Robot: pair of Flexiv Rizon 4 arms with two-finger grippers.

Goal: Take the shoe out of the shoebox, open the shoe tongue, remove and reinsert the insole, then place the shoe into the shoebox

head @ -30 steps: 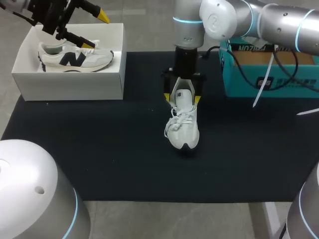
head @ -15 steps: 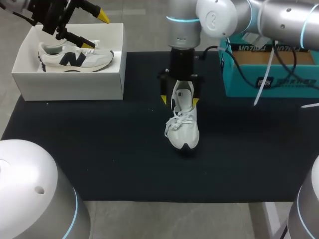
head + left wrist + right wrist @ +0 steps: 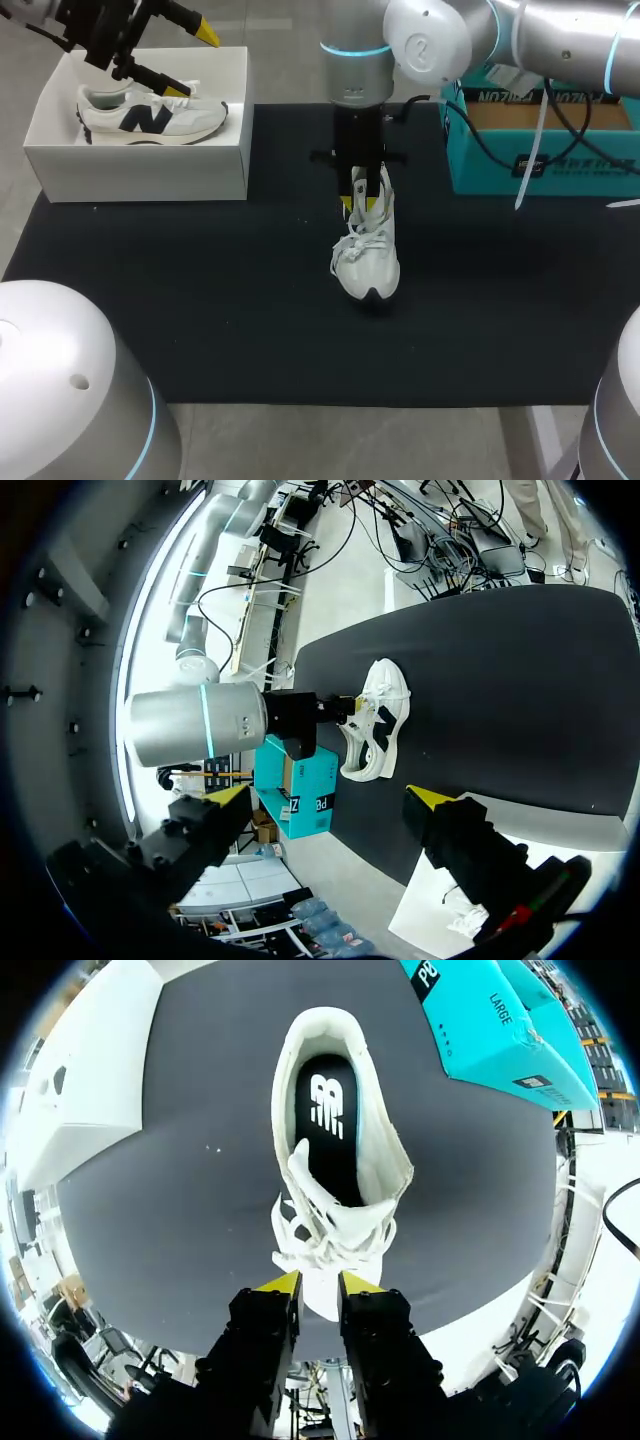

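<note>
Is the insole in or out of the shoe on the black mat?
In: the black insole shows inside the white shoe.

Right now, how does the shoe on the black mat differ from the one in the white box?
The mat shoe stands on the black mat, toe toward the head camera; the boxed shoe sits in the white shoebox, side-on. The right gripper is over the mat shoe; the left gripper hangs open above the boxed shoe. Both are white lace-up sneakers.
</note>
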